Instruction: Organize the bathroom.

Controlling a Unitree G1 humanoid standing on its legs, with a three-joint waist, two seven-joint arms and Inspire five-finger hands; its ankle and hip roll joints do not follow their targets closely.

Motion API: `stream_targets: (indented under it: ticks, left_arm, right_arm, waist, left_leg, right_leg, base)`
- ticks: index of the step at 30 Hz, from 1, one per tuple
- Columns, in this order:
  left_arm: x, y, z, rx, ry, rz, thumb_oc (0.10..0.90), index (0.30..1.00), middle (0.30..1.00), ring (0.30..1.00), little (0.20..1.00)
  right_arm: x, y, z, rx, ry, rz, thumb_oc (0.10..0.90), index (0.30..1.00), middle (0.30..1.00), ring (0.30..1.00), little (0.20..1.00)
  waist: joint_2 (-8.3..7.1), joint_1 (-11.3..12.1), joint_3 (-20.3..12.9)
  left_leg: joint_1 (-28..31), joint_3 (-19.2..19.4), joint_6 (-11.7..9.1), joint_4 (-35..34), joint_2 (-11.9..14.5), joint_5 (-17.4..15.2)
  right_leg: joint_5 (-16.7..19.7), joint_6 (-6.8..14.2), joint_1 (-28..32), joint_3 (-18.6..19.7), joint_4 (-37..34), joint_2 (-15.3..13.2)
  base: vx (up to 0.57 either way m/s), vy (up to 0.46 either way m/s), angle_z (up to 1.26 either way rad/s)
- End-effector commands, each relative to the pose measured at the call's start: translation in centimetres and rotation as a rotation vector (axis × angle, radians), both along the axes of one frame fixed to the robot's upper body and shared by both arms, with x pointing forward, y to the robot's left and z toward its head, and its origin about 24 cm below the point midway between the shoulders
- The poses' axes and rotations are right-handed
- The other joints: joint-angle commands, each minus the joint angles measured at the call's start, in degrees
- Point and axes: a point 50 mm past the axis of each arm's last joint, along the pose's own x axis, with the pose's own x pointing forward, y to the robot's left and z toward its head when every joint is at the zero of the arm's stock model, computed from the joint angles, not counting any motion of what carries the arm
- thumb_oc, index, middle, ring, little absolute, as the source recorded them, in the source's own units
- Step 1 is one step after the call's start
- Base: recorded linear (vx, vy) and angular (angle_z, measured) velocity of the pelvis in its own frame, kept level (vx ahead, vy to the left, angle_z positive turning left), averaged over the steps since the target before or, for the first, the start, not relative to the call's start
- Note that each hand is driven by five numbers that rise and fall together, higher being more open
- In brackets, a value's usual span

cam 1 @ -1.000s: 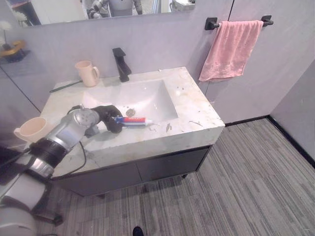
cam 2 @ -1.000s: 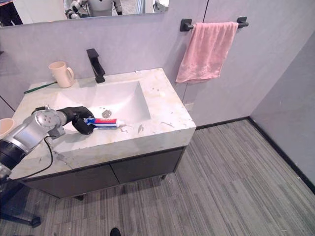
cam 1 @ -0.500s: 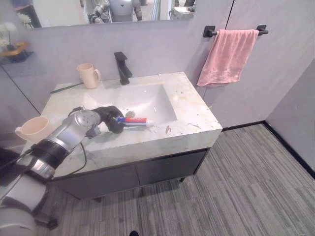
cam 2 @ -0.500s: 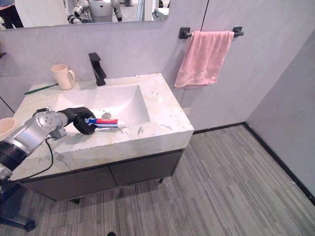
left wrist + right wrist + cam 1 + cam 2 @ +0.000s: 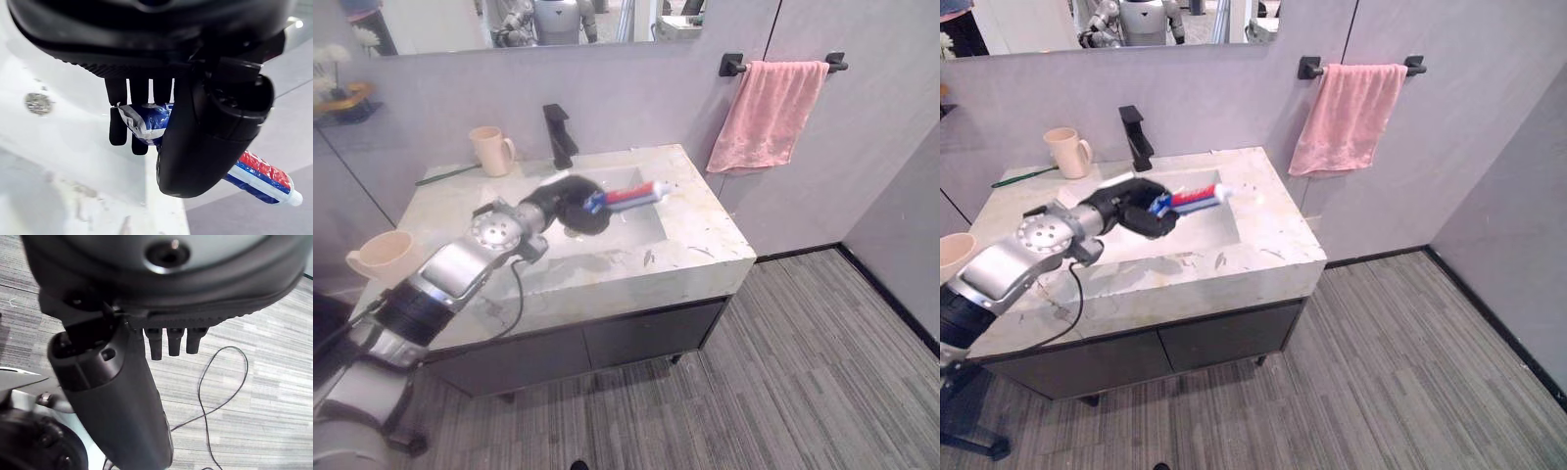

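Left eye view: the robot's left hand (image 5: pixel 570 201) is raised above the basin of a pale marble vanity (image 5: pixel 690 245), fingers curled around a red, white and blue toothpaste tube (image 5: pixel 628 196). The tube sticks out sideways from the hand, clear of the counter. At the back of the counter a beige cup (image 5: pixel 490 150) stands beside a black faucet (image 5: pixel 558 135), with a green toothbrush (image 5: pixel 446 174) lying just beside the cup. A second beige cup (image 5: pixel 380 257) shows at the counter's left edge. A pink towel (image 5: pixel 766 113) hangs on a wall bar.

Right eye view: the same scene, the tube held level over the basin.

Left wrist view: thumb and fingers pinch the crimped end of the tube; the capped end juts free. The basin drain (image 5: pixel 38 103) lies below.

Right wrist view: the right hand (image 5: pixel 146 382) hangs over striped flooring, fingers relaxed and holding nothing.

Judgement: the step in hand is lifting the toothpaste up off the counter. The next move likely calls for swinging toward the back cup and tilting the tube upright to drop it in.
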Motion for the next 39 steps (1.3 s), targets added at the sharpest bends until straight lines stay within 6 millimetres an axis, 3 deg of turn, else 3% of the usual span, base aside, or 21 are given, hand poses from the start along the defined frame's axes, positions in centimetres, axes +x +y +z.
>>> stream_targets:
  ticks: [1,6,7,12,13,15,16,18,22,23,24,25,26,27,28,31,33,37,38,39]
  left_arm:
    - [-0.3,0.9,9.3,-0.164,-0.333,0.067,0.4,0.3,0.3,0.3,0.3]
    - [-1.0,0.8,10.7,-0.276,-0.406,0.056,0.4,0.3,0.3,0.3,0.3]
    - [-1.5,0.9,11.1,-0.328,-0.433,0.052,0.4,0.3,0.3,0.3,0.3]
    - [-2.5,0.8,11.5,-0.382,-0.421,0.061,0.4,0.3,0.3,0.3,0.3]
    - [-2.5,0.9,11.9,-0.39,-0.412,0.078,0.4,0.3,0.3,0.3,0.3]
    - [-2.5,1.1,12.3,-0.385,-0.413,0.096,0.4,0.3,0.3,0.3,0.3]
    - [-2.5,1.3,12.7,-0.398,-0.409,0.112,0.4,0.3,0.3,0.3,0.3]
    - [-2.5,1.4,13.0,-0.402,-0.41,0.127,0.4,0.3,0.3,0.3,0.3]
    - [-1.9,2.7,14.1,-0.442,-0.397,0.185,0.4,0.3,0.3,0.3,0.3]
    - [-1.7,3.1,14.3,-0.451,-0.393,0.195,0.4,0.3,0.3,0.3,0.3]
    - [-1.2,3.7,14.7,-0.463,-0.388,0.211,0.4,0.3,0.3,0.3,0.3]
    - [-1.1,3.8,14.9,-0.465,-0.389,0.212,0.4,0.3,0.3,0.3,0.3]
    - [-0.6,4.3,15.2,-0.481,-0.386,0.222,0.4,0.3,0.3,0.3,0.3]
    - [-0.6,4.3,15.3,-0.483,-0.387,0.223,0.4,0.3,0.3,0.3,0.3]
    - [-0.2,4.6,15.6,-0.492,-0.386,0.23,0.4,0.3,0.3,0.3,0.3]
    - [0.4,4.8,16.5,-0.509,-0.385,0.231,0.4,0.3,0.3,0.3,0.3]
    - [0.9,4.6,17.6,-0.524,-0.383,0.23,0.4,0.3,0.3,0.3,0.3]
    - [1.6,4.9,18.5,-0.537,-0.372,0.225,0.4,0.3,0.3,0.3,0.3]
    - [1.6,4.9,18.5,-0.537,-0.372,0.225,0.4,0.3,0.3,0.3,0.3]
    - [2.0,4.8,18.6,-0.543,-0.364,0.218,0.4,0.3,0.3,0.3,0.3]
  right_arm:
    - [-1.9,-2.4,0.4,-0.1,0.047,-0.046,0.8,0.9,0.9,0.9,0.9]
    - [-1.4,-4.2,0.9,-0.221,-0.083,-0.266,0.8,0.9,0.9,0.9,0.9]
    - [-0.7,-6.2,1.6,-0.293,-0.177,-0.388,0.8,0.9,0.9,0.9,0.9]
    - [1.0,-10.4,3.7,-0.406,-0.404,-0.599,0.8,0.9,0.9,0.9,0.9]
    - [2.1,-12.9,5.4,-0.448,-0.549,-0.685,0.8,0.9,0.9,0.9,0.9]
    - [3.5,-15.0,7.3,-0.5,-0.686,-0.723,0.8,0.9,0.9,0.9,0.9]
    - [5.8,-17.1,10.2,-0.513,-0.857,-0.77,0.8,0.9,0.9,0.9,0.9]
    - [6.9,-18.0,11.8,-0.525,-0.943,-0.768,0.8,0.9,0.9,0.9,0.9]
    - [11.9,-20.6,20.4,-0.477,-1.365,-0.717,0.8,0.9,0.9,0.9,0.9]
    - [13.2,-20.6,22.5,-0.457,-1.456,-0.687,0.8,0.9,0.9,0.9,0.9]
    - [15.4,-20.2,26.2,-0.397,-1.591,-0.646,0.8,0.9,0.9,0.9,0.9]
    - [15.7,-20.1,26.8,-0.38,-1.616,-0.641,0.8,0.9,0.9,0.9,0.9]
    - [17.5,-19.1,29.8,-0.29,-1.734,-0.594,0.8,0.9,0.9,0.9,0.9]
    - [17.9,-18.9,30.3,-0.273,-1.748,-0.587,0.8,0.9,0.9,0.9,0.9]
    - [19.3,-17.8,32.5,-0.191,-1.82,-0.539,0.8,0.9,0.9,0.9,0.9]
    - [22.3,-14.8,36.7,0.037,-1.927,-0.424,0.8,0.9,0.9,0.9,0.9]
    - [24.9,-11.4,40.0,0.274,-1.97,-0.317,0.8,0.9,0.9,0.9,0.9]
    - [27.1,-7.8,44.2,0.532,-2.0,-0.213,0.8,0.9,0.9,0.9,0.9]
    - [27.1,-7.8,44.2,0.532,-2.0,-0.213,0.8,0.9,0.9,0.9,0.9]
    - [27.8,-6.3,46.2,0.609,-2.014,-0.176,0.8,0.9,0.9,0.9,0.9]
  waist:
    - [1.25,1.4,-1.5]
    - [0.38,1.1,-1.7]
    - [-0.31,1.0,-1.7]
    - [-1.74,0.6,-1.5]
    - [-2.35,0.2,-1.6]
    - [-2.67,-0.2,-1.9]
    - [-2.93,-0.7,-2.1]
    - [-2.98,-1.0,-2.3]
    - [-2.59,-2.1,-3.0]
    - [-2.46,-2.2,-3.2]
    - [-2.17,-2.2,-3.4]
    - [-2.12,-2.2,-3.4]
    - [-1.83,-2.0,-3.7]
    - [-1.78,-2.0,-3.7]
    - [-1.55,-1.9,-3.9]
    - [-1.35,-1.5,-4.3]
    - [-1.39,-1.1,-4.7]
    - [-1.65,-0.4,-5.4]
    - [-1.65,-0.4,-5.4]
    - [-1.82,0.2,-5.8]
  left_leg:
    - [2.1,-3.5,-0.6,3.9,-0.4,-9.6]
    - [3.0,-3.2,-1.0,3.0,-0.1,-9.2]
    - [3.2,-3.1,-1.0,2.9,0.1,-9.1]
    - [4.1,-3.0,-0.9,2.6,0.4,-9.1]
    - [4.7,-2.8,-1.0,2.6,0.6,-9.2]
    - [4.6,-2.5,-1.0,2.5,0.7,-9.0]
    - [4.7,-2.4,-1.0,2.3,0.7,-9.0]
    - [4.8,-2.3,-1.0,2.2,0.7,-9.0]
    - [5.2,-1.8,-1.0,1.7,0.5,-8.9]
    - [5.3,-1.8,-1.0,1.5,0.5,-8.8]
    - [5.6,-1.6,-1.0,1.2,0.4,-9.0]
    - [5.5,-1.5,-1.0,1.1,0.4,-8.8]
    - [5.4,-1.5,-1.1,1.0,0.2,-8.7]
    - [5.4,-1.5,-1.1,0.9,0.2,-8.7]
    - [5.4,-1.3,-1.1,0.8,0.2,-8.7]
    - [5.5,-1.1,-1.2,0.6,0.1,-8.6]
    - [5.6,-1.0,-1.2,0.2,0.0,-8.5]
    - [5.5,-0.8,-1.2,0.2,-0.1,-8.4]
    - [5.5,-0.8,-1.2,0.2,-0.1,-8.4]
    - [5.4,-0.8,-1.1,0.2,-0.2,-8.4]
  right_leg:
    - [-1.7,2.6,-4.0,-4.0,3.9,1.4]
    - [-1.1,3.0,-3.6,-3.8,3.3,1.6]
    - [-0.7,3.1,-3.5,-3.8,3.2,1.6]
    - [-0.2,3.1,-3.1,-3.4,3.3,1.8]
    - [-0.3,3.3,-2.8,-3.4,3.5,1.8]
    - [0.0,3.3,-3.0,-3.3,3.5,1.9]
    - [0.1,3.3,-3.0,-3.0,3.4,2.0]
    - [0.2,3.3,-3.0,-2.7,3.3,2.0]
    - [0.0,3.4,-3.0,-1.9,3.2,2.1]
    - [0.0,3.4,-3.0,-1.8,3.2,2.1]
    - [-0.5,3.5,-2.8,-1.6,3.3,2.1]
    - [-0.3,3.4,-3.0,-1.6,3.3,2.1]
    - [-0.3,3.4,-3.1,-1.5,3.1,2.1]
    - [-0.4,3.4,-3.1,-1.5,3.1,2.1]
    - [-0.5,3.4,-3.1,-1.5,3.1,2.1]
    - [-0.7,3.4,-3.2,-1.8,3.2,2.0]
    - [-0.8,3.4,-3.1,-2.2,3.1,2.0]
    - [-0.8,3.4,-3.0,-3.0,2.9,1.9]
    - [-0.8,3.4,-3.0,-3.0,2.9,1.9]
    - [-0.8,3.5,-2.8,-3.5,2.9,1.7]
  base:
    - [0.0,0.0,0.0]
    - [0.0,-0.002,-0.01]
    - [0.0,0.0,0.0]
    - [0.02,-0.013,0.0]
    - [0.03,-0.003,-0.01]
    - [0.03,0.012,-0.03]
    - [0.03,0.026,-0.08]
    - [0.03,0.045,-0.07]
    - [0.03,0.099,-0.05]
    - [0.06,0.127,-0.09]
    - [0.03,0.101,-0.05]
    - [0.03,0.123,-0.07]
    - [0.0,0.071,-0.11]
    - [0.03,0.103,-0.15]
    - [0.02,0.077,-0.2]
    - [0.01,0.084,-0.12]
    - [0.01,0.07,-0.06]
    - [0.0,0.034,-0.04]
    - [0.0,0.036,0.01]
    - [0.0,0.036,0.0]
